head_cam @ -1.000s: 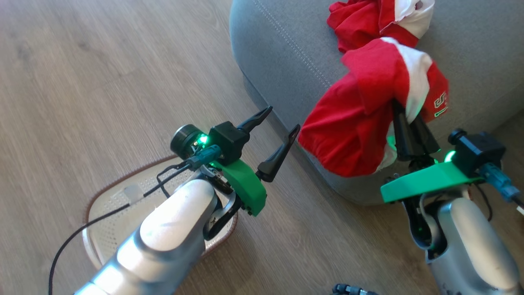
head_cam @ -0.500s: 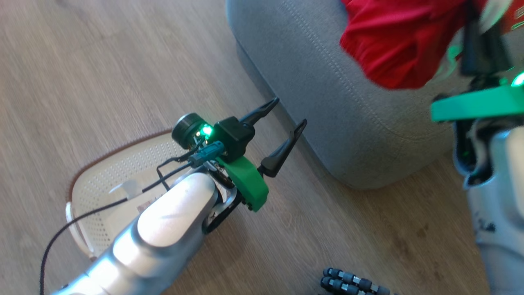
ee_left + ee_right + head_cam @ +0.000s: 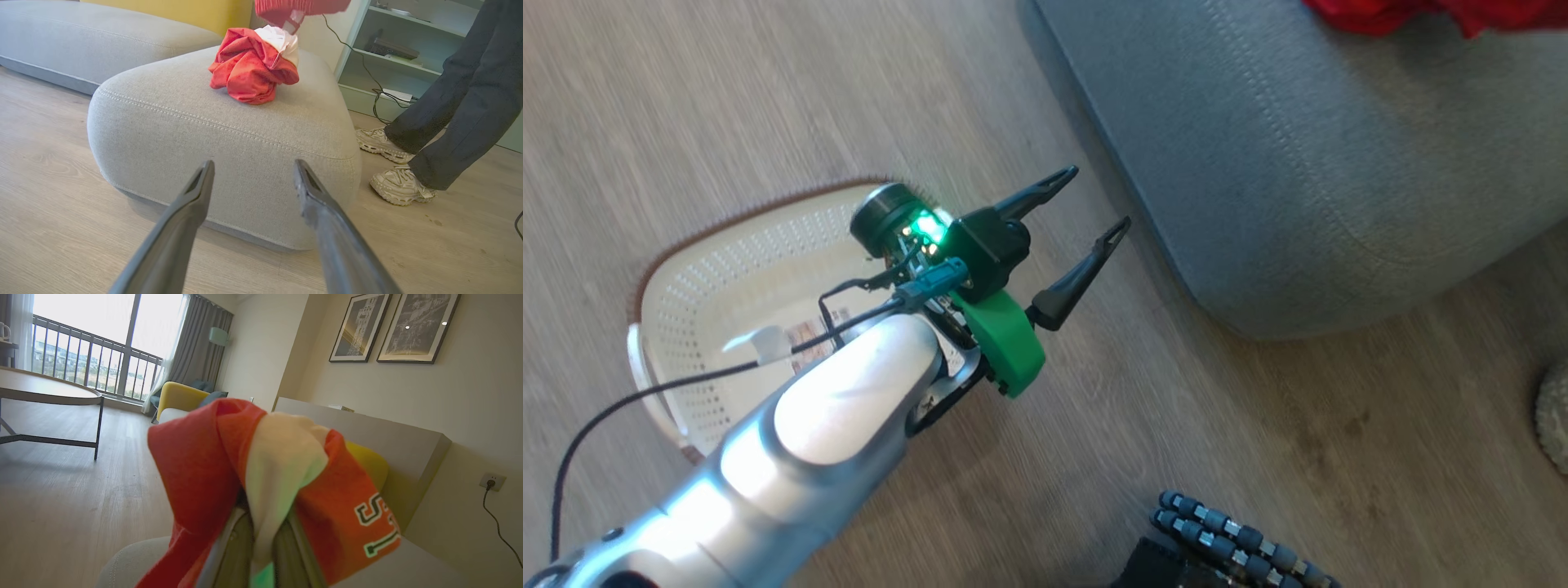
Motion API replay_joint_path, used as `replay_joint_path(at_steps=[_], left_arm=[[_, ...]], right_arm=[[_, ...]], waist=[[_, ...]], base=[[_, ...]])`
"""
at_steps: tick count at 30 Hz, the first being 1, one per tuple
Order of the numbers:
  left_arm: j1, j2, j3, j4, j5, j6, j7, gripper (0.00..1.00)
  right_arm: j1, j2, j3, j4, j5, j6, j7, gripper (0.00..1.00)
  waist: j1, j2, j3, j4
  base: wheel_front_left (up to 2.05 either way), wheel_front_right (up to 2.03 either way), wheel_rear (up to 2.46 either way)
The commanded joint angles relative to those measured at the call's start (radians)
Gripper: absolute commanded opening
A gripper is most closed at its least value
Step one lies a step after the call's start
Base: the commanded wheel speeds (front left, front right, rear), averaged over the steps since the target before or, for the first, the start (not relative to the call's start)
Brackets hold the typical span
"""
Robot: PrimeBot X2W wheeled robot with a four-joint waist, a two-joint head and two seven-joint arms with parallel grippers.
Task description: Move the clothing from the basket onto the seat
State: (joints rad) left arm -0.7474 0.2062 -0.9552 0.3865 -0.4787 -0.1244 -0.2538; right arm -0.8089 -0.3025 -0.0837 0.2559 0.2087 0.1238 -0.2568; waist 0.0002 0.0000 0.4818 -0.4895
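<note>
Clothing is in two pieces. The first garment (image 3: 253,67), red with a white panel, lies crumpled on top of the grey seat (image 3: 229,130), upper centre of the left wrist view. The second garment (image 3: 261,465), red and white with lettering, fills the centre of the right wrist view, draped over the right hand (image 3: 261,543). That hand's fingers are pressed together, pinching the fabric, and grey seat shows at the bottom of that frame. In the head view a red strip (image 3: 1380,12) sits at the top right edge.

The left hand (image 3: 1096,197) is spread wide and holds nothing, mid-frame over the wood floor (image 3: 727,98). It is between the basket (image 3: 727,269) at left and the seat at upper right, touching neither. The basket is on the floor, partly behind the left forearm (image 3: 849,400). A person (image 3: 457,102) in pale shoes (image 3: 402,185) stands at the right of the left wrist view, just beside the seat.
</note>
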Motion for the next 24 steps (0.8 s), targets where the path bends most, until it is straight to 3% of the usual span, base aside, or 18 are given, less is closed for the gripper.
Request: replay_joint_path(at_steps=[1,7,20,24], left_arm=[[-0.047,0.015,0.021,-0.037,-0.011,-0.006,0.004,1.00],[-0.070,0.041,0.004,-0.053,-0.013,-0.006,0.020,1.00],[-0.090,0.068,-0.010,-0.083,-0.011,-0.001,0.040,1.00],[-0.092,0.070,-0.013,-0.087,-0.010,0.000,0.040,1.00]], right_arm=[[-0.047,-0.038,-0.015,-0.016,-0.012,0.007,-0.005,0.00],[-0.167,-0.099,-0.075,0.077,-0.057,0.007,-0.005,0.00],[-0.406,-0.221,-0.276,0.402,-0.135,0.007,0.021,0.00],[-0.423,-0.218,-0.347,0.463,-0.150,0.007,0.030,0.00]], waist=[[-0.0002,0.0000,0.036,0.015],[-0.0002,0.0000,0.106,0.034],[-0.0002,0.0000,0.244,0.104],[-0.0002,0.0000,0.265,0.127]], base=[[0.00,0.00,0.00],[0.00,0.00,0.00],[0.00,0.00,0.00],[0.00,0.00,0.00]])
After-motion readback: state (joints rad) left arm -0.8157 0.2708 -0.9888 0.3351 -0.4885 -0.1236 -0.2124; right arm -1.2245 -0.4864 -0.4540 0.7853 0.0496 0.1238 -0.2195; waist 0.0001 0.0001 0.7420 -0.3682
